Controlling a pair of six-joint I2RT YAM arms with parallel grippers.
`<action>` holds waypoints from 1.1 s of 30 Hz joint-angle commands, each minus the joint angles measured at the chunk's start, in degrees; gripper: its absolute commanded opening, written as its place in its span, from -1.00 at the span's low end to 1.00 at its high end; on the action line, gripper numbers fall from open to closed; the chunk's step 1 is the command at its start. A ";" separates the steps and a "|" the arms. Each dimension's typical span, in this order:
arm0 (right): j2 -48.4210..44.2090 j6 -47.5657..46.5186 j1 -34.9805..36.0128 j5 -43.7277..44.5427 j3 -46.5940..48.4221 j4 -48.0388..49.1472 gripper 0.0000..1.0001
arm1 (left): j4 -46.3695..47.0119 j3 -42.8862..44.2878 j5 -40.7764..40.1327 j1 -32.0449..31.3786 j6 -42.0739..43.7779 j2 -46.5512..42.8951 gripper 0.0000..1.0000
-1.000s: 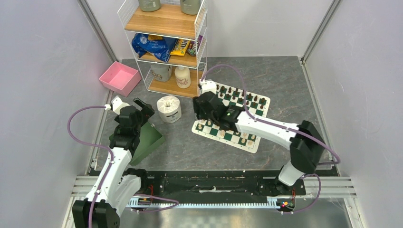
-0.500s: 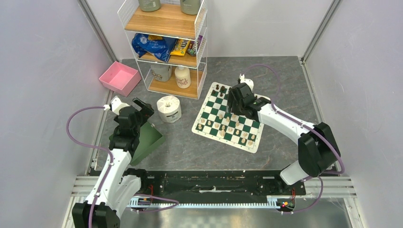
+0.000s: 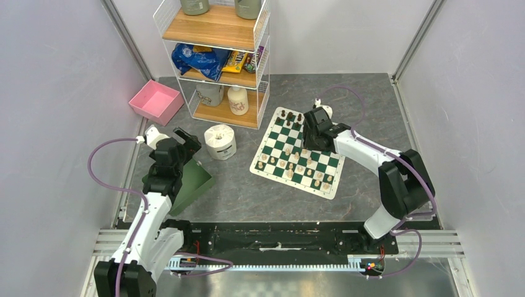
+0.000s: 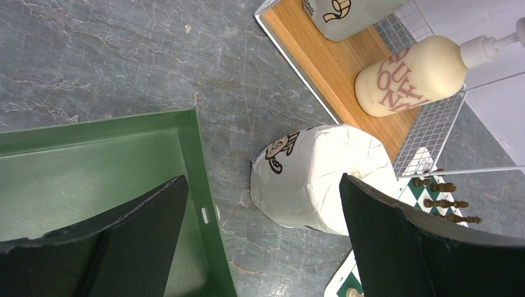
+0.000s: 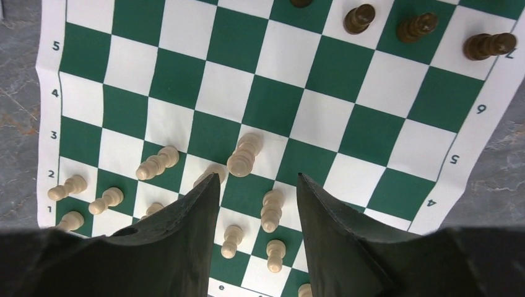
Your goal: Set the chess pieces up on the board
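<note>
The green and white board (image 3: 277,143) lies on the grey table right of centre. Several cream chess pieces (image 3: 297,168) stand in its near rows, and a few dark ones (image 3: 289,116) at its far left corner. My right gripper (image 3: 309,133) hovers over the far half of the board. In the right wrist view its jaws (image 5: 257,179) stand open with nothing in them, above cream pieces (image 5: 244,154) on the board (image 5: 186,62); dark pieces (image 5: 415,26) line the far edge. My left gripper (image 3: 186,139) is wide open (image 4: 263,185) over the green bin's rim, holding nothing.
A green bin (image 3: 189,182) sits under the left arm and a wrapped toilet roll (image 3: 220,142) stands between it and the board. A pink bin (image 3: 155,101) lies at the back left. A wire shelf (image 3: 216,62) with bottles and snack packs stands behind.
My right arm swung from the board's left edge across to its far right part, and is still moving. The left arm has not moved.
</note>
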 commanded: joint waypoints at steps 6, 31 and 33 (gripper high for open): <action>3.77 -2.21 -0.02 -1.00 4.83 0.48 0.05 | 3.20 0.71 0.03 0.40 -1.16 0.64 0.99; 9.27 -3.61 0.11 -1.82 7.97 -0.08 -0.26 | 3.30 0.24 -0.30 0.46 -1.09 0.93 0.99; 9.06 -3.67 0.12 -1.81 7.81 -0.12 -0.29 | 3.30 0.13 -0.30 0.41 -1.15 0.91 0.99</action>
